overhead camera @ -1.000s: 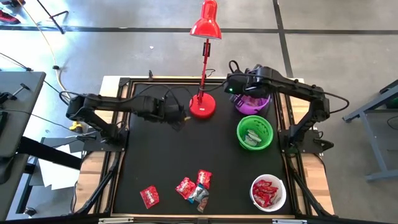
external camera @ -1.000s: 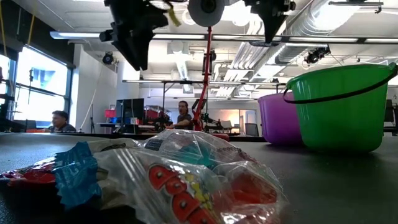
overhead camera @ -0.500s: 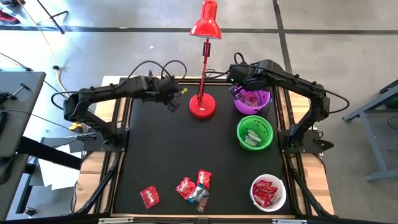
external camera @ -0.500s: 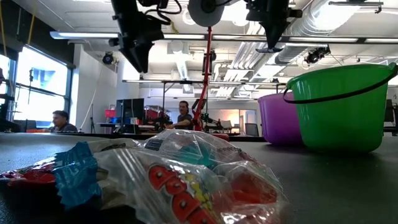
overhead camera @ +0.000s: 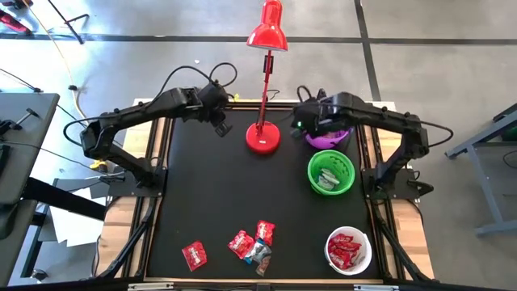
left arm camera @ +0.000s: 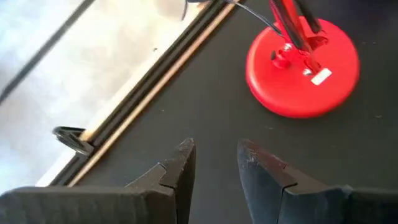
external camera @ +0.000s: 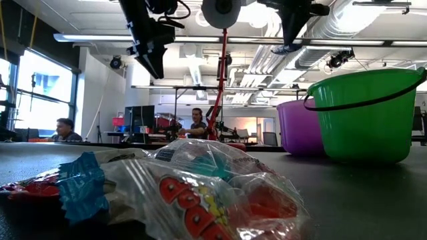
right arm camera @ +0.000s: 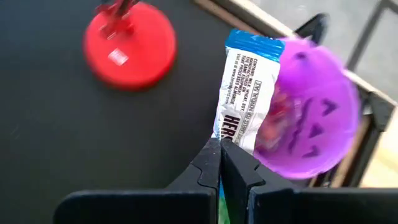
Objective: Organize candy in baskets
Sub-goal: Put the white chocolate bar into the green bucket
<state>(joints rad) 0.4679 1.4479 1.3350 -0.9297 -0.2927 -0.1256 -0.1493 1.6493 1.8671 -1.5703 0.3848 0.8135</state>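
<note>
Black matting covers the worktop (overhead camera: 218,186), which stands on a grey concrete floor; the low view looks past it into a workshop where two people sit far off.

At the far left corner the left end effector (left arm camera: 214,165) hangs above bare mat beside the round red base of a desk lamp (overhead camera: 262,139), its fingers apart with nothing between them.

Along the near edge lies the loose candy: a red crinkly packet (overhead camera: 194,255) alone, then a small cluster of red, blue and dark wrappers (overhead camera: 254,243). These are light, soft foil or plastic packets that would crumple and slide on the mat; a pinch across a flat sealed end, or across the middle from straight above, looks the safest hold. Those in the cluster touch and overlap, so one may drag its neighbour.

Right of the lamp, the right end effector (right arm camera: 221,163) is clamped together on the lower end of a white wrapper with a blue crimped end (right arm camera: 245,90), which hangs just beside and partly over the purple round plastic basket (right arm camera: 323,118). So thin a pinch on slick film could slip.

Nearer the front stand the green round basket (overhead camera: 330,171) and the white round basket (overhead camera: 348,250), both holding sweets.

How many sweets lie in the purple basket I cannot tell, since the arm covers much of it from above. The low view is largely blocked by the packets close to its lens, and the count of sweets in the cluster is unclear.
</note>
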